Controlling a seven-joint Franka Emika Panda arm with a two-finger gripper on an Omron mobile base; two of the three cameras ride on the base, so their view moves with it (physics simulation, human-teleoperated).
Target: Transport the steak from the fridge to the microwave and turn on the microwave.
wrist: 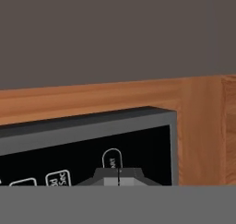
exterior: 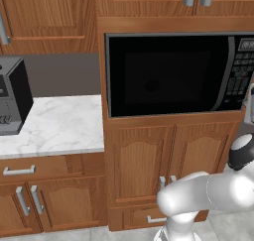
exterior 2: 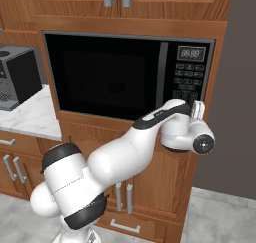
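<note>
The wide black microwave (exterior: 168,76) (exterior 2: 110,77) sits built into wooden cabinetry, and its dark glass door is closed. Its keypad (exterior 2: 189,79) is on the right side. My gripper (exterior 2: 198,107) is shut with nothing in it, and it points at the lower right corner of that keypad. In the hand view the joined fingertips (wrist: 119,178) rest right under a rounded white-outlined button (wrist: 110,157) near the panel's corner. The steak is faintly visible through the glass door. The fridge is out of view.
A smaller black countertop appliance (exterior: 12,93) (exterior 2: 17,77) stands on a white marble counter (exterior: 59,126) to the left of the microwave. Wooden cabinet doors with metal handles (exterior: 139,165) are below it. A dark grey wall (exterior 2: 240,112) borders the cabinetry on the right.
</note>
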